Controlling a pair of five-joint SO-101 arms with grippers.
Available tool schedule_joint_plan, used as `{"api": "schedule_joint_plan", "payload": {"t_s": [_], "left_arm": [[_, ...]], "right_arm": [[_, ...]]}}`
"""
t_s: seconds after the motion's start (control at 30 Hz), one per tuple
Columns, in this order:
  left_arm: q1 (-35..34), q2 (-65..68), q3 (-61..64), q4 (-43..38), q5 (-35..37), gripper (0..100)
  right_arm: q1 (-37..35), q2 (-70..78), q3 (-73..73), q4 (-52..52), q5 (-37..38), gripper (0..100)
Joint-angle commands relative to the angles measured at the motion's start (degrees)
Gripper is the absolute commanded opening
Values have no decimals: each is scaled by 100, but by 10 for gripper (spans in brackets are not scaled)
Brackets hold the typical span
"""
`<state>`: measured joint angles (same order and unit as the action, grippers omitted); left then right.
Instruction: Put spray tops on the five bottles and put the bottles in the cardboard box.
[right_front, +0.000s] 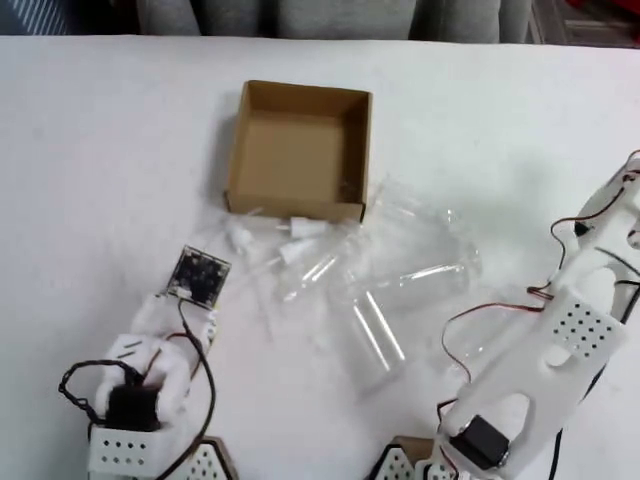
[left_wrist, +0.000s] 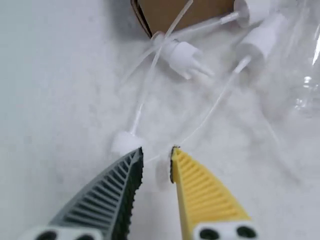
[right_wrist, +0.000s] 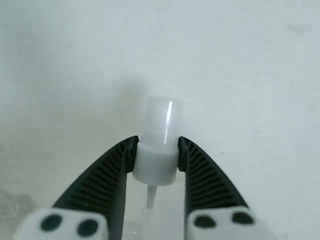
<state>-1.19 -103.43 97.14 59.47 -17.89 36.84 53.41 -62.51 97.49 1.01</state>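
- Right gripper (right_wrist: 156, 145) is clamped on a spray top (right_wrist: 161, 122), its dip tube visible between the jaws.
- Left gripper (left_wrist: 156, 152): jaws slightly parted, holding nothing, loose spray tops (left_wrist: 186, 56) just ahead.
- Clear bottles (right_front: 400, 285) are heaped at five o'clock from the cardboard box (right_front: 295, 205), outlines hard to separate.

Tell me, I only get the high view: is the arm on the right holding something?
Observer: Yes, the right gripper is shut on a white spray top.
Operator: And the left one?
Observer: The left gripper is open, jaws slightly apart, low over a thin tube.
Operator: Are the tops tangled?
Observer: A bit: crossed tubes lie by another spray top at the cardboard box corner.
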Motion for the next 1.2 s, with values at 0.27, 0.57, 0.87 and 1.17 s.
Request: {"api": "schedule_joint_plan", "payload": {"t_s": [0.27,0.57,0.87,1.17], "left_arm": [[875,13,-1521,-70,1407,105],[1991,2809,-3288,-105,2637,106],[4066,4145,-4360,-536,4844,106],[4514,5974,-4062,-2251,5881,107]], "right_arm": [[-330,-3354,4079,-180,396,17],[-426,-5534,6971,-787,949,17],[-936,-7231,10277,-2220,1196,17],[-963,-7609,11235,-3310,1204,17]]}}
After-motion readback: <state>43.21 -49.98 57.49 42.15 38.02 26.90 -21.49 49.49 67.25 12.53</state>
